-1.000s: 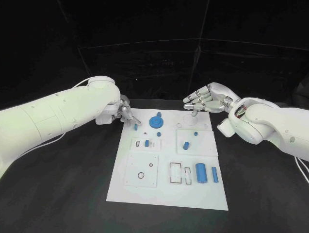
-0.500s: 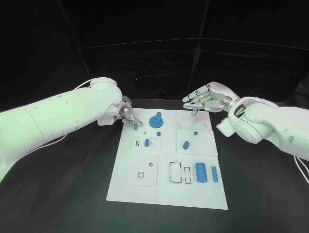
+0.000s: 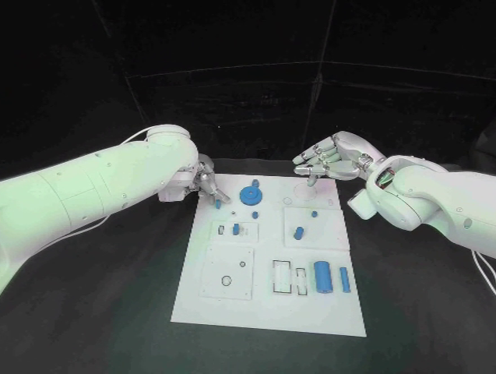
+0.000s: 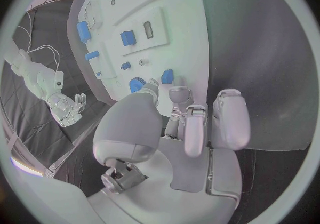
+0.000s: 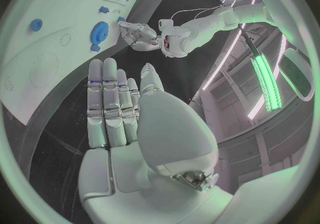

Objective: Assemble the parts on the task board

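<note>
While the left hand (image 3: 203,185) has crept nearer the small blue peg (image 3: 217,204) just off its fingertips on the white board (image 3: 270,312), holding nothing, the empty right hand (image 3: 328,164) hovers with its fingers together.

- The left hand (image 3: 203,185) crowds the far left corner of the task board (image 3: 227,308), its fingertips down at a small blue peg (image 3: 217,204), with the round blue gear (image 3: 250,195) just beside it.
- The right hand (image 3: 328,162) hovers with fingers together over the far right edge.
- Between the two hands the board's far middle lies open.
- Near the front right, a blue cylinder (image 3: 321,276) and a blue bar (image 3: 344,280) stand side by side.
</note>
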### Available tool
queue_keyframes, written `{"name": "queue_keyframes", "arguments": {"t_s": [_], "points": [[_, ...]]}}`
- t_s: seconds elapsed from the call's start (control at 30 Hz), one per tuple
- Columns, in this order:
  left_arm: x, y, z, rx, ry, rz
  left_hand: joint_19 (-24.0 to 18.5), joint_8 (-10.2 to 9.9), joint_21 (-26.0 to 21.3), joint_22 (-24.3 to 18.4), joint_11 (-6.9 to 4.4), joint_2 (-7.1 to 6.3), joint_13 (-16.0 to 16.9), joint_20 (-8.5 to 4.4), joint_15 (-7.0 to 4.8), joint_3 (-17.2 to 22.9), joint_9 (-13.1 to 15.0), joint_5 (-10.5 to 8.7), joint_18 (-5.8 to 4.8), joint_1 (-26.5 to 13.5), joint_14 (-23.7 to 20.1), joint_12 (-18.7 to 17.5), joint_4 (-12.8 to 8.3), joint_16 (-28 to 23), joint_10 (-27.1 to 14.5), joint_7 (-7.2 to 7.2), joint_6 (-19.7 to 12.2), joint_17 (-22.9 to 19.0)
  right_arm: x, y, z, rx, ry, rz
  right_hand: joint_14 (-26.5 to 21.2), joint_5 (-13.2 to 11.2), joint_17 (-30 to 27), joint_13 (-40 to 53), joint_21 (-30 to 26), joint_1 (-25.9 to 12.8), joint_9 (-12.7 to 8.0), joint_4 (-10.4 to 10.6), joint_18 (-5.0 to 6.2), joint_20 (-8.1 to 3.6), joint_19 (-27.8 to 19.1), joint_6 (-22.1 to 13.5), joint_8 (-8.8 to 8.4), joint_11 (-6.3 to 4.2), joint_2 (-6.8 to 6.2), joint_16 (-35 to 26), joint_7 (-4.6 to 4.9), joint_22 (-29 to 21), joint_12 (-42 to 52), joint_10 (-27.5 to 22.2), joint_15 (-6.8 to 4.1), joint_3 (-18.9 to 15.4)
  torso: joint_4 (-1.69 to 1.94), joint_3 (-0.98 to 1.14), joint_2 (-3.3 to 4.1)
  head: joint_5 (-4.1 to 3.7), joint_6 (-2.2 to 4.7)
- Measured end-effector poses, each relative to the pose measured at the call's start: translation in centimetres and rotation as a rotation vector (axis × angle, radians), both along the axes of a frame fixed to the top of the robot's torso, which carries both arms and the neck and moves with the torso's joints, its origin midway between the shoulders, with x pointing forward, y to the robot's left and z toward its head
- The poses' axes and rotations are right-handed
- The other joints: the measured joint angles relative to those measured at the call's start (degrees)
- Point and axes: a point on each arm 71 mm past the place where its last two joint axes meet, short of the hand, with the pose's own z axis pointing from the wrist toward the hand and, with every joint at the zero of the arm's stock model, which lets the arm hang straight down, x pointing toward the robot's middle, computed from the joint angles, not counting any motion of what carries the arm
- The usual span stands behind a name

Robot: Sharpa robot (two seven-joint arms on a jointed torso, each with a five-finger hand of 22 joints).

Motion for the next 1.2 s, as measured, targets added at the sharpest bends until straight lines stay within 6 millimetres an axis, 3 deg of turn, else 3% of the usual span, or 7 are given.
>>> {"name": "queue_keyframes", "arguments": {"t_s": [0.73,0.87,1.0,1.07,1.13,1.2], "points": [[-0.2,-0.17,-0.06,0.009,0.012,-0.011,0.28,0.88,0.23,0.72,-0.4,1.16,0.37,-0.28,0.0,0.15,0.16,0.0,0.01,3.74,0.0,0.53,-1.09,0.0,0.81,-0.49,1.35,0.0,0.06,0.09,-0.03,0.0,0.001,0.001,0.0,0.0,0.01,-0.06,-0.26,0.0,0.0,0.0,0.0,0.0,0.0,0.0,0.0,0.0,0.0,0.0,0.0,-0.08,0.0,0.0,0.0,0.0,-0.06,0.0,-0.02,-0.02,-0.19],[-0.2,-0.16,-0.05,0.007,0.009,-0.011,0.28,1.11,0.23,0.71,-0.62,2.06,0.37,-0.28,-0.23,0.75,0.25,0.0,0.0,5.13,0.2,0.53,-1.69,0.0,1.03,-0.7,1.56,0.0,0.08,0.11,-0.03,0.0,0.001,0.002,0.0,0.0,0.01,-0.06,-0.25,0.0,0.0,0.0,0.0,0.0,0.0,0.0,0.0,0.0,0.0,0.0,0.0,-0.08,0.0,0.0,0.0,0.0,-0.06,0.0,-0.02,0.01,-0.23],[-0.17,-0.1,0.0,0.001,0.002,-0.008,0.45,1.11,0.23,0.71,-0.61,3.67,0.3,-0.45,-0.44,2.83,0.31,0.33,0.01,8.68,0.01,0.53,-3.76,0.0,1.01,-0.74,1.52,0.0,0.1,0.13,-0.04,-0.001,0.002,0.002,0.0,0.0,0.01,-0.06,-0.25,0.0,0.0,0.0,0.0,0.0,0.0,0.0,0.0,0.0,0.0,0.0,0.0,-0.08,0.0,0.0,0.0,0.0,-0.06,0.0,-0.02,0.04,-0.31],[-0.15,-0.05,0.03,-0.006,-0.003,-0.005,0.47,0.87,0.23,0.65,-0.72,4.67,-0.01,-0.47,-0.98,5.7,0.15,0.52,0.0,11.69,0.08,0.35,-5.77,0.0,0.88,-1.32,0.89,0.0,0.11,0.13,-0.04,-0.001,0.002,0.002,0.0,0.0,0.01,-0.06,-0.25,0.0,0.0,0.0,0.0,0.0,0.0,0.0,0.0,0.0,0.0,0.0,0.0,-0.08,0.0,0.0,0.0,0.0,-0.06,0.0,-0.02,0.04,-0.38],[-0.14,-0.01,0.05,-0.013,-0.006,-0.002,0.24,0.59,0.23,0.5,-0.91,4.73,-0.29,-0.69,-1.05,7.95,0.09,0.66,0.0,12.98,0.01,-0.12,-6.91,0.0,0.67,-1.32,0.47,0.0,0.12,0.13,-0.05,-0.001,0.002,0.002,0.0,0.0,0.01,-0.06,-0.25,0.0,0.0,0.0,0.0,0.0,0.0,0.0,0.0,0.0,0.0,0.0,0.0,-0.08,0.0,0.0,0.0,0.0,-0.06,0.0,-0.02,0.04,-0.43],[-0.16,0.03,0.07,-0.025,-0.008,0.001,0.16,0.51,0.23,0.39,-0.9,4.53,-0.68,-0.77,-1.05,9.43,0.1,0.68,0.0,13.89,0.01,-0.71,-6.42,0.0,0.65,-1.2,0.17,0.0,0.13,0.14,-0.05,-0.001,0.002,0.002,0.0,0.0,0.01,-0.07,-0.25,0.0,0.0,0.0,0.0,0.0,0.0,0.0,0.0,0.0,0.0,0.0,0.0,-0.12,0.0,0.0,0.0,0.0,-0.06,0.01,-0.02,0.04,-0.47]]}}
